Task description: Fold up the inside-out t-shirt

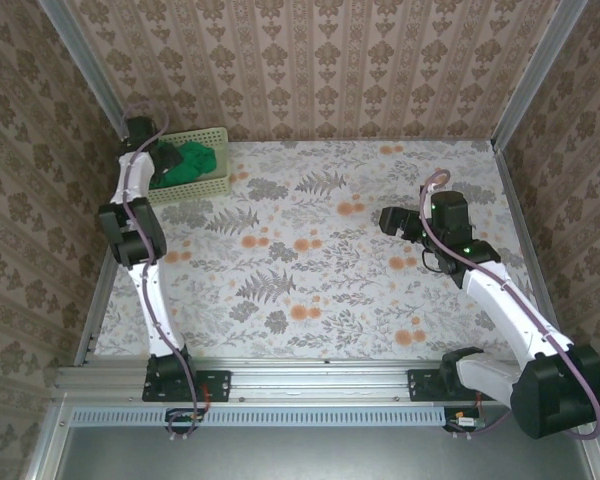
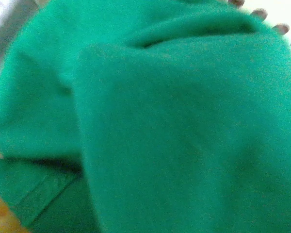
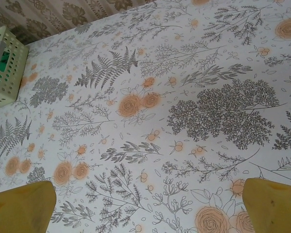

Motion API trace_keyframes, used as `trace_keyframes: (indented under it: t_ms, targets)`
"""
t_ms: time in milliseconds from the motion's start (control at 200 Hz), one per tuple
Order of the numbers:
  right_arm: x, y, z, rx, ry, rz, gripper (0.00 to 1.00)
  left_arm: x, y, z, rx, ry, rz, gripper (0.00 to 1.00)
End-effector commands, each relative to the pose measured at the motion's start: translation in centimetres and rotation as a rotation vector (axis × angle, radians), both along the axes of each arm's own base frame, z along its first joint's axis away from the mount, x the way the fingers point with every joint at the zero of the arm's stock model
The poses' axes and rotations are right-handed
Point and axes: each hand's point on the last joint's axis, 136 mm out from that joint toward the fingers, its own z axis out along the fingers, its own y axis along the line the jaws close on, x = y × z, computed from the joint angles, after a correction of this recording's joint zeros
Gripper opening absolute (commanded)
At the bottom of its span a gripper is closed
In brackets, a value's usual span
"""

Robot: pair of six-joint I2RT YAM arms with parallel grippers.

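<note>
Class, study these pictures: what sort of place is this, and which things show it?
Probably a robot test cell, not a home: the left arm and right arm are bolted to a metal rail, and wallpapered panels box in the floral table.

Beneath the yellow pads (image 3: 22,206) of the right claw (image 3: 146,206) the white tabletop (image 3: 184,73) bears grey ferns and orange roses, while off to that claw's left a pale yellow-green basket (image 3: 7,68) holds the plain bright green t-shirt (image 2: 184,136).
</note>
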Motion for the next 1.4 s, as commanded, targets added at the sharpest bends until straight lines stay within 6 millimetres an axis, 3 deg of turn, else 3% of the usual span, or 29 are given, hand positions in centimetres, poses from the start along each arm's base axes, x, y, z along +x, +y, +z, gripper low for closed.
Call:
trace_keyframes:
  t_ms: [0,185,305,485,700,945,1040,1140,1295,1395]
  targets:
    - [-0.1,0.1,-0.4,-0.028,0.016,0.005,1.00,0.4,0.0,-0.7,-0.031,0.014,-0.013,0.82]
    - [-0.2,0.6,-0.5,-0.031,0.033,0.024,1.00,2.3,1.7,-1.6,0.010,-0.019,-0.011,0.53]
    - [-0.5,0.5,-0.2,-0.027,0.024,0.018,1.00,3.2,2.7,0.0,0.001,-0.068,-0.008,0.37]
    - [-0.9,0.3,0.1,-0.020,0.023,0.006,1.00,3.6,2.3,5.4,0.026,-0.163,-0.046,0.22]
    - [-1.4,-0.1,0.7,0.001,0.029,-0.034,1.00,2.4,1.2,12.2,0.020,-0.242,-0.063,0.04]
    - [-2.4,-0.2,2.1,0.016,0.030,-0.038,1.00,-0.2,-1.5,21.8,0.029,-0.371,-0.106,0.00]
    - [-3.3,-0.4,2.5,0.024,0.019,-0.043,1.00,-1.8,-3.1,25.4,0.018,-0.418,-0.136,0.00]
    - [-4.2,-0.7,2.8,0.028,0.015,-0.050,1.00,-3.9,-6.3,29.8,0.029,-0.477,-0.204,0.00]
    - [-5.5,-0.8,2.9,0.026,0.033,-0.043,1.00,-9.0,-13.3,36.8,0.123,-0.578,-0.329,0.00]
    - [-6.1,-1.0,3.1,0.021,0.039,-0.039,1.00,-12.4,-18.4,39.2,0.129,-0.622,-0.407,0.00]
